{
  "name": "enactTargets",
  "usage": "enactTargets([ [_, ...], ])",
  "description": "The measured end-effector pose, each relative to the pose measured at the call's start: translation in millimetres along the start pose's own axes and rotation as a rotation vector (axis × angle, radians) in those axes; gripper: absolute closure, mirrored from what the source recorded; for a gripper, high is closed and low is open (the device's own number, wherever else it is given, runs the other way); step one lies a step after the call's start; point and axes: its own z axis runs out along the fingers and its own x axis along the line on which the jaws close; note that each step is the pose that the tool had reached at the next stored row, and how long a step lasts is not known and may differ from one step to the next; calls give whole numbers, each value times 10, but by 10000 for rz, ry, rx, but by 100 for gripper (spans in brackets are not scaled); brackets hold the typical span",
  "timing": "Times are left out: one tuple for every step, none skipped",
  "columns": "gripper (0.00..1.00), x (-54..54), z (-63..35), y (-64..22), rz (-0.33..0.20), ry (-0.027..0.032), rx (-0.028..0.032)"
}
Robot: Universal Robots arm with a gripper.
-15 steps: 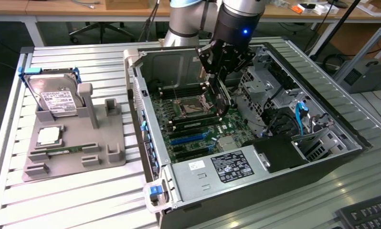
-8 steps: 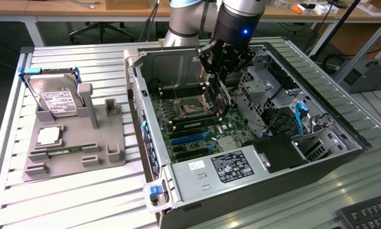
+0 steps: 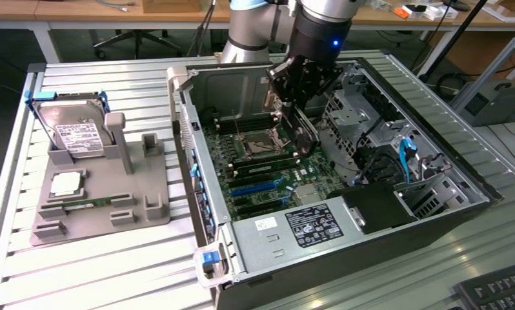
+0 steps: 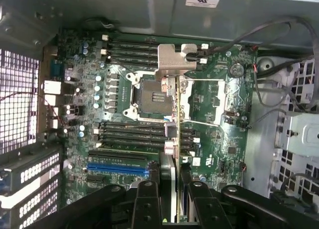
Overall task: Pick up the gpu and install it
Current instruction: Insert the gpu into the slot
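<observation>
Hand (image 4: 170, 181): half-closed, clamping gpu (image 4: 178, 104) edge-on, card reaching beyond hand over motherboard (image 4: 219, 109); near end hidden between fingers (image 4: 148, 199).

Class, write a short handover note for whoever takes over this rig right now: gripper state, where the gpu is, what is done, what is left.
Gripper: shut on the gpu, holding it on edge.
Gpu: inside the open computer case, above the motherboard, over the processor socket area, with its metal bracket end away from the gripper.
Done: gpu picked up and brought into the case.
Left: the gpu does not look seated in any slot yet.
</observation>
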Motion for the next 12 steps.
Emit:
enactTargets([
  [73, 0, 1, 0, -134, -1, 2],
  [73, 0, 1, 0, -297, -2, 4],
  [73, 0, 1, 0, -543, -3, 8],
  [73, 0, 2, 0, -710, -4, 10],
  [73, 0, 3, 0, -914, -5, 13],
  [73, 0, 3, 0, -1260, -7, 18],
  [73, 0, 4, 0, -1582, -9, 22],
  [73, 0, 6, 0, -1830, -11, 25],
  [73, 0, 6, 0, -1979, -12, 28],
  [73, 0, 7, 0, -2136, -12, 30],
  [73, 0, 7, 0, -2304, -13, 33],
  [73, 0, 8, 0, -2486, -15, 36],
])
